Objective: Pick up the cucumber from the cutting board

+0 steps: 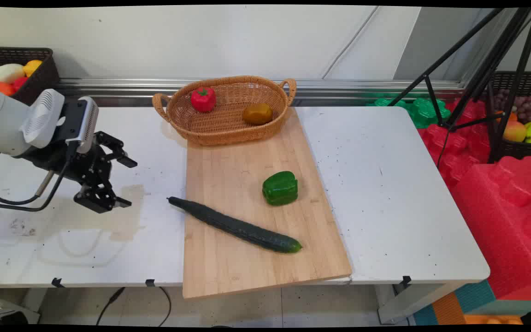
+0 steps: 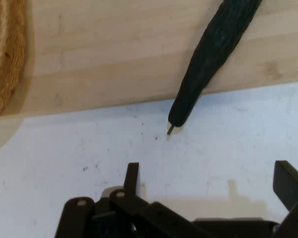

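Black two-finger gripper, jaws wide, empty, near long dark-green cucumber: likely stiff, bumpy-skinned; best gripped mid-length.

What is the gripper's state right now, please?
Gripper: open and holding nothing, above the white table, left of the cucumber's stem end.

Cucumber, green pepper, cutting board, wicker basket
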`<action>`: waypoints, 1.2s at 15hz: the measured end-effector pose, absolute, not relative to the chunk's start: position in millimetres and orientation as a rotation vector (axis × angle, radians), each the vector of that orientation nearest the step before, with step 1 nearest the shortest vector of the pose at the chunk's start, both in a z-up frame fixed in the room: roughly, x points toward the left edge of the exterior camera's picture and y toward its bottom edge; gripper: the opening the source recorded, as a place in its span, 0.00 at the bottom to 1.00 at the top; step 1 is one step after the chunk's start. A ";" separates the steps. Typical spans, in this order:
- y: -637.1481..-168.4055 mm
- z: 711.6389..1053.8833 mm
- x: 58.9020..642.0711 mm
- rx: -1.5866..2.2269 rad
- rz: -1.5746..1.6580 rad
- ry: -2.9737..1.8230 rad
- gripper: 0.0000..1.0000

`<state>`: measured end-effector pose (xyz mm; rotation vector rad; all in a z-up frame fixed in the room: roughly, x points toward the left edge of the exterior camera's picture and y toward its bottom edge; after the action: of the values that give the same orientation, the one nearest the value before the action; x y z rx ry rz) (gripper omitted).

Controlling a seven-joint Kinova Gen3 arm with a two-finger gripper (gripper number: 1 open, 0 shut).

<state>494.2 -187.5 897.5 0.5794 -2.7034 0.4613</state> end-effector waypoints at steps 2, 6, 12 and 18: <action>-190.1 897.0 485.5 0.535 0.462 -2.692 1.00; -195.3 901.9 457.4 0.422 0.470 -2.666 1.00; -208.7 900.8 406.3 0.314 0.466 -2.672 1.00; -232.8 881.0 345.8 0.254 0.447 -2.731 1.00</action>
<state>345.8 -232.8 881.0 0.2541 -2.7306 0.4474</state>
